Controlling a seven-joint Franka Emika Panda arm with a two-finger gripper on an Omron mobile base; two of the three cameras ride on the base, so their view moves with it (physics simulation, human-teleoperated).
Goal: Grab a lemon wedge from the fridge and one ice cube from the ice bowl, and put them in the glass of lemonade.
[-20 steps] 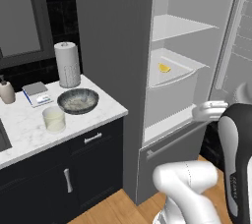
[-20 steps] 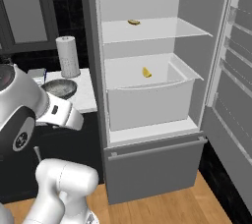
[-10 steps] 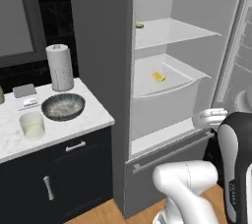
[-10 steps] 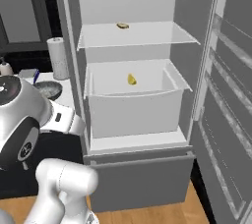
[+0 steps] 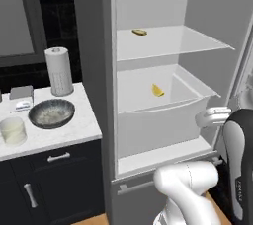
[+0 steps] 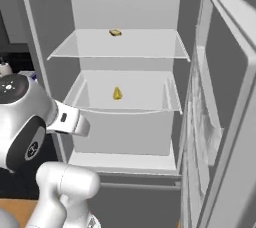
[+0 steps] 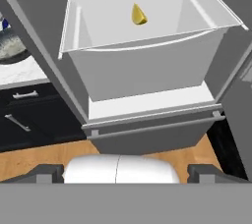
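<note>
The step in hand looked to be the reach for the wedge (image 5: 157,90), which lay alone on the clear lower shelf above the white drawer (image 5: 163,115) in the open fridge (image 5: 94,31), below the shelf holding a brownish oblong piece (image 5: 139,32). To do it well, the arm would probably need to come in over the lower shelf's front edge and descend from above, since the wedge sat toward the back; such a tiny, tapered slice would likely slip unless the fingers closed across its thicker part. The claw was held back from the drawer, and its fingertips (image 7: 49,173) sat far apart at the two lower corners of the hand view, so it stood wide and held nothing. Read from left to right, the pale marble counter (image 5: 74,130) over dark cabinets carried the glass (image 5: 13,131) at its front, the bowl (image 5: 51,113) just beside it, and a paper-towel roll (image 5: 59,70) behind against the dark wall. Next came the fridge, then its door (image 6: 230,122) swung open at the far right. A wooden floor (image 7: 44,154) showed below.
</note>
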